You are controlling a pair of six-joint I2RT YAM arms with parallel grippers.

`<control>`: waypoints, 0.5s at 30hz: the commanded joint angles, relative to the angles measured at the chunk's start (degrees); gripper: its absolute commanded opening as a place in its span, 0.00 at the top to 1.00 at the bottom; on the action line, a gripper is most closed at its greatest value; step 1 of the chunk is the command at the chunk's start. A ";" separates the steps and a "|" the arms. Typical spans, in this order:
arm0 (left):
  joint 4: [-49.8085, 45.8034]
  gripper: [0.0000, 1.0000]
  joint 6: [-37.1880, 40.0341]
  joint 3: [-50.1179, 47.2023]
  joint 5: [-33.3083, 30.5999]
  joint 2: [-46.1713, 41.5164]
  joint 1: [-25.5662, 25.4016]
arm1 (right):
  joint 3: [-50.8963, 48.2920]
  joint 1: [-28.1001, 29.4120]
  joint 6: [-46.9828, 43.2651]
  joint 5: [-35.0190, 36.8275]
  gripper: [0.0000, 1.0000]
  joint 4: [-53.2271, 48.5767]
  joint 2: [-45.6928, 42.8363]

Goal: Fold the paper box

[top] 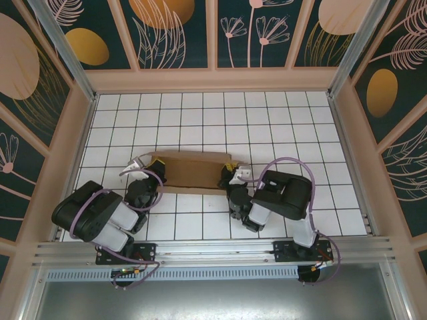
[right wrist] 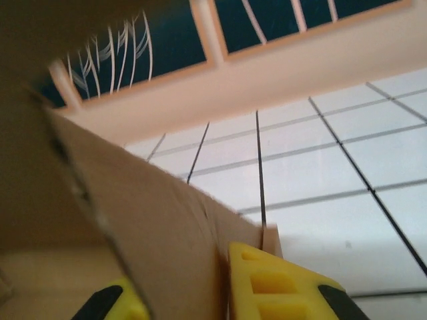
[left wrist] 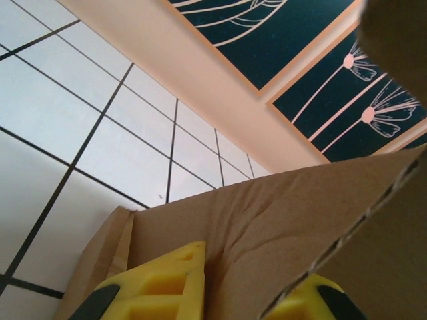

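The paper box (top: 190, 172) sits mid-frame on the tiled table (top: 267, 120), its left end wall pinched by our left gripper (left wrist: 247, 283) and its right by our right gripper (right wrist: 177, 293), likely to raise both sides together.

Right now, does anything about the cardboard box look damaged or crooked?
Possibly. In the left wrist view, the paper box wall has a shallow wrinkle bending across its face, not a straight crease, so it looks slightly buckled there. From above, nothing else about it stands out.
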 commanded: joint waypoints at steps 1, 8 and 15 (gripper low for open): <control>-11.82 0.90 -0.67 -1.36 -2.89 -1.70 -0.38 | -1.82 0.38 1.93 -2.28 0.80 3.43 1.99; -15.72 0.91 2.12 0.03 -3.90 -3.76 -0.38 | -2.21 0.19 -7.42 -6.20 0.64 3.63 -3.41; -13.94 0.92 3.42 0.85 -3.05 -1.44 -0.38 | -6.09 -0.68 -12.31 -10.91 0.45 3.29 -11.93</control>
